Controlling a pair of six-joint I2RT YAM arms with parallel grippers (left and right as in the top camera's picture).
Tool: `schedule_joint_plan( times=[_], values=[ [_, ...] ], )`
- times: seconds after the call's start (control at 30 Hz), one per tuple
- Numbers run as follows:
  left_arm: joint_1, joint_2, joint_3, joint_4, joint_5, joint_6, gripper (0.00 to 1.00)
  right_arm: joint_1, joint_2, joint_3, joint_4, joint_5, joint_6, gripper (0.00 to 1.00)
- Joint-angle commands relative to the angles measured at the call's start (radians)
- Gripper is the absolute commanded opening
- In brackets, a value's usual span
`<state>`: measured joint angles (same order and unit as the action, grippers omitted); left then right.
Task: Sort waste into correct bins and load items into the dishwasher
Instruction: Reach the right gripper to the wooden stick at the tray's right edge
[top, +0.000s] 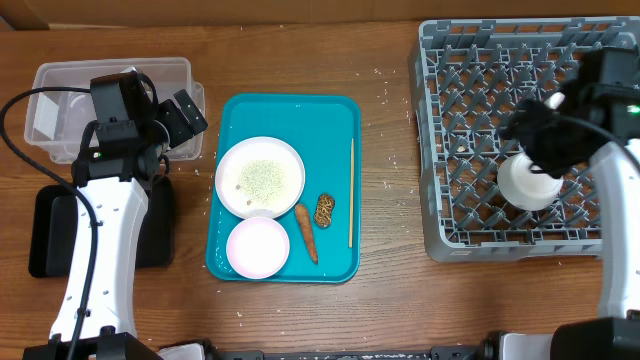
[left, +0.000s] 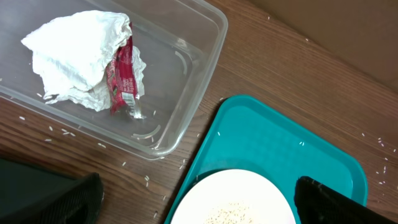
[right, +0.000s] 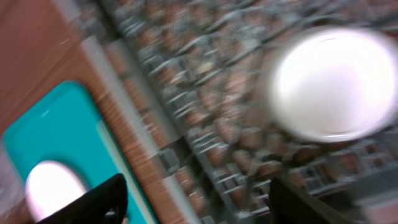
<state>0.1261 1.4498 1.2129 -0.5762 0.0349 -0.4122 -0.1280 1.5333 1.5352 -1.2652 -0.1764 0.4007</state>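
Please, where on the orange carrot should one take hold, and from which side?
Grip the carrot near its middle, a little toward the thick end, coming straight down from above. It lies flat on the teal tray, so closing across its width seems best. The small bowl is close on one side and the brown lump on the other, so side approaches look cramped.

A robot test bench — wooden table (top: 390, 300), dish rack (top: 432, 150).

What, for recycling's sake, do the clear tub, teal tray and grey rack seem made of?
Clear tub: likely glossy plastic, transparent with highlights. Teal tray: probably smooth plastic, uniform colour, rounded rim. Grey rack: seemingly moulded matte plastic, lattice with pegs.
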Motion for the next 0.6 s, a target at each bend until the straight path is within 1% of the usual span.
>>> schedule_joint_plan(
  times=[0.0, 0.03, 0.07, 0.1, 0.2, 0.3, 0.37, 0.43, 0.57],
  values=[
    [-0.003, 0.003, 0.019, 0.0, 0.01, -0.007, 1.0, 0.112, 0.009, 0.004, 0.016, -0.053, -0.016, 0.8],
    [-0.003, 0.003, 0.019, 0.0, 0.01, -0.007, 1.0, 0.167, 0.015, 0.004, 0.028, -0.053, -0.016, 0.82],
    [-0.003, 0.003, 0.019, 0.0, 0.01, -0.007, 1.0, 0.187, 0.018, 0.004, 0.033, -0.053, -0.016, 0.82],
    [-0.003, 0.003, 0.019, 0.0, 0.01, -0.007, 1.0, 0.253, 0.027, 0.004, 0.055, -0.053, -0.016, 0.86],
    [-0.003, 0.003, 0.019, 0.0, 0.01, -0.007, 1.0, 0.362, 0.042, 0.001, 0.101, -0.05, -0.016, 0.95],
    [-0.003, 0.003, 0.019, 0.0, 0.01, -0.007, 1.0, 0.463, 0.062, -0.012, 0.169, -0.049, -0.016, 0.99],
    [-0.003, 0.003, 0.019, 0.0, 0.01, -0.007, 1.0, 0.536, 0.088, -0.027, 0.232, -0.049, -0.015, 1.0],
    [-0.003, 0.003, 0.019, 0.0, 0.01, -0.007, 1.0, 0.575, 0.112, -0.04, 0.269, -0.049, -0.01, 1.0],
    [-0.003, 0.003, 0.019, 0.0, 0.01, -0.007, 1.0, 0.637, 0.19, -0.044, 0.301, -0.042, 0.005, 1.0]
  ],
)
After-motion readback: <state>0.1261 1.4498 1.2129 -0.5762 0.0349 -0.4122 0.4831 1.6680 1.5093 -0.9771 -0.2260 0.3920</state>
